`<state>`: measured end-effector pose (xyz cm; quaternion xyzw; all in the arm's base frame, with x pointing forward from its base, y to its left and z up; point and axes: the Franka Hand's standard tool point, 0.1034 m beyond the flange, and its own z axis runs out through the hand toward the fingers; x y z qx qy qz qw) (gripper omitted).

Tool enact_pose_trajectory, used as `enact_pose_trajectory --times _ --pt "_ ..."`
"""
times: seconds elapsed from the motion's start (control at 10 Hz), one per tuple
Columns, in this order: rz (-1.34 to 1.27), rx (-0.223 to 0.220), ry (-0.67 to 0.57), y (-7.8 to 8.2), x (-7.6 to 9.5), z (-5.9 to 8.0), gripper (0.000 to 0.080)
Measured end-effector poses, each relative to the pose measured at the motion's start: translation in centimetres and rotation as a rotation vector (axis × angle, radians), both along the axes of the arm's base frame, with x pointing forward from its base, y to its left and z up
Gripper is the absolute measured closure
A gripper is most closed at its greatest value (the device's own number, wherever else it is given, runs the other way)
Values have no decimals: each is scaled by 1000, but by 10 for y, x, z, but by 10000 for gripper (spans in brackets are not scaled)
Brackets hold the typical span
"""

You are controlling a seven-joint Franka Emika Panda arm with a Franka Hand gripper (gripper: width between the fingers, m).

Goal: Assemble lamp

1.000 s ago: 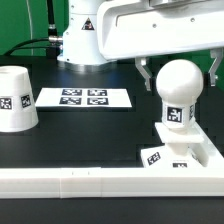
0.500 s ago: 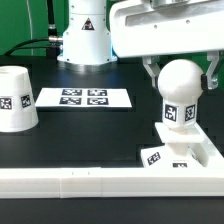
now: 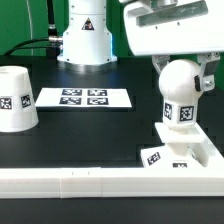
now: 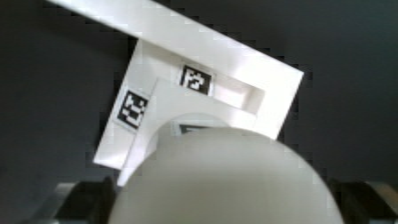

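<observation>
Gripper [image 3: 183,80] straddles the bulb [image 3: 180,100] standing on the base [image 3: 204,152] against the near rail [image 3: 90,181]; pinching or not, I cannot tell. Bare worktop [image 3: 90,135] runs left to the shade [image 3: 15,97].

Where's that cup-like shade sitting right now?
At the exterior view's far left, the shade stands just left of the marker board, well apart from the bulb and base.

A matte black table [image 3: 90,135] spreads under even light; behind it stands a plain green wall [image 3: 15,20].
</observation>
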<state>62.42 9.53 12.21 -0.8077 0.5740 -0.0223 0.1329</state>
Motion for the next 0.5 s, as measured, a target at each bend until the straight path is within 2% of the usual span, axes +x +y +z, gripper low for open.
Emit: enact_pose_trajectory --times 0.3,0.4,0.5 --pt "-100 36 17 2 0 0 220" --pt "-106 40 19 3 0 0 144" --pt "-86 36 15 4 0 0 112"
